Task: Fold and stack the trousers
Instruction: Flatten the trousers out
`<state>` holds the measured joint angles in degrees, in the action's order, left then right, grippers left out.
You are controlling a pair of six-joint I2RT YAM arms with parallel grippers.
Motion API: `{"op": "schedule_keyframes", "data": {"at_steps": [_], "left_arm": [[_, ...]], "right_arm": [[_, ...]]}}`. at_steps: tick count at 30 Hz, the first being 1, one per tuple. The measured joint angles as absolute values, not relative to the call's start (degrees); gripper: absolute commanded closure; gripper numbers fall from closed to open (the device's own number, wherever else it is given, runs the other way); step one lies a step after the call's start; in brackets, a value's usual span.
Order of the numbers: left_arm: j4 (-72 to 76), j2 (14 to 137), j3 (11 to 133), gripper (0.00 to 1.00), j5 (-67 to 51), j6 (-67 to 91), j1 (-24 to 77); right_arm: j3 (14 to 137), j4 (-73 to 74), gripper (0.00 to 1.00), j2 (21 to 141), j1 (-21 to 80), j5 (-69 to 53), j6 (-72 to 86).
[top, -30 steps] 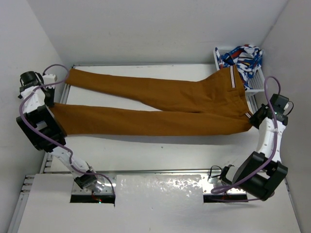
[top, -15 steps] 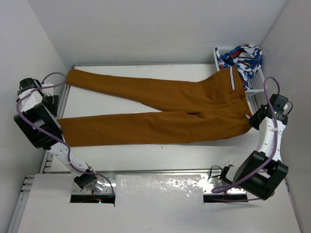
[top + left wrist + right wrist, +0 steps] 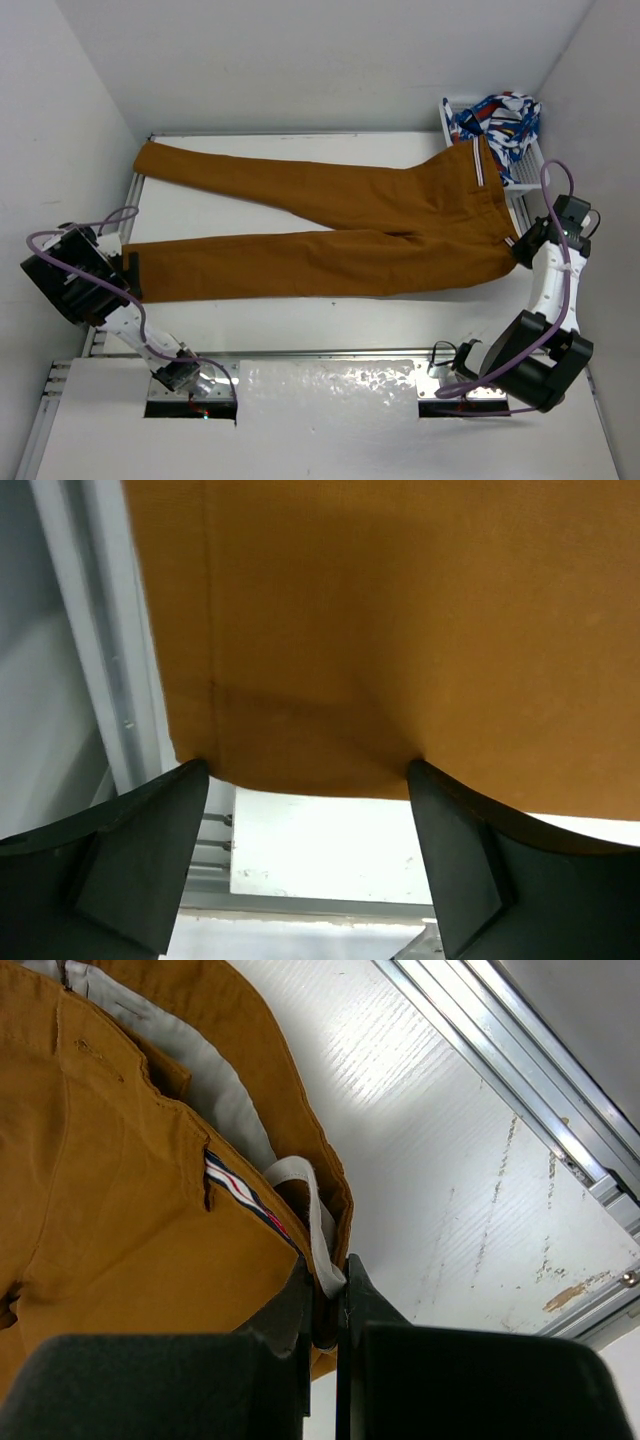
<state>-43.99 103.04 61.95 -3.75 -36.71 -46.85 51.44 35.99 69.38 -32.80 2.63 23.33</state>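
The left gripper's [image 3: 300, 772] jaws stand spread wide, their tips at the hem of one leg cuff, with nothing pinched between them. The right gripper's [image 3: 326, 1295] jaws are clenched on the waistband edge of the trousers [image 3: 330, 225], nipping the pale lining just by a striped tab.

The trousers lie spread across the table [image 3: 330, 320], waist at the right edge with one corner held up by the right gripper, and legs running left. One leg ends near the far left corner, and the other ends at the left edge beside the left gripper. A patterned cloth [image 3: 495, 118] sits heaped in a white rack [image 3: 527, 168] at the far right corner.
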Motion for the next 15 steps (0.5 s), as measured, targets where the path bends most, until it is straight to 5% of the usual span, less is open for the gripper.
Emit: {"op": "schedule_keyframes", "data": {"at_steps": [1, 3, 7, 15], "left_arm": [[-44.03, 103.33, 62.17, 0.23, -3.64, -36.56, -46.81], [-43.46, 103.35, 62.19, 0.43, -3.31, -35.51, -46.81], [-43.09, 103.26, 62.13, 0.97, -3.99, -34.96, -46.68], [-41.60, 100.68, 59.46, 1.00, -3.95, -39.09, -46.76]], "right_arm": [[51.44, 36.01, 1.00, 69.38, -32.80, 2.63, 23.31], [51.44, 36.07, 1.00, 69.38, -32.75, 2.63, 23.31], [49.63, 36.12, 1.00, 68.86, -32.73, 3.25, 23.53], [43.11, 38.76, 1.00, 67.42, -34.20, 10.22, 26.83]]}}
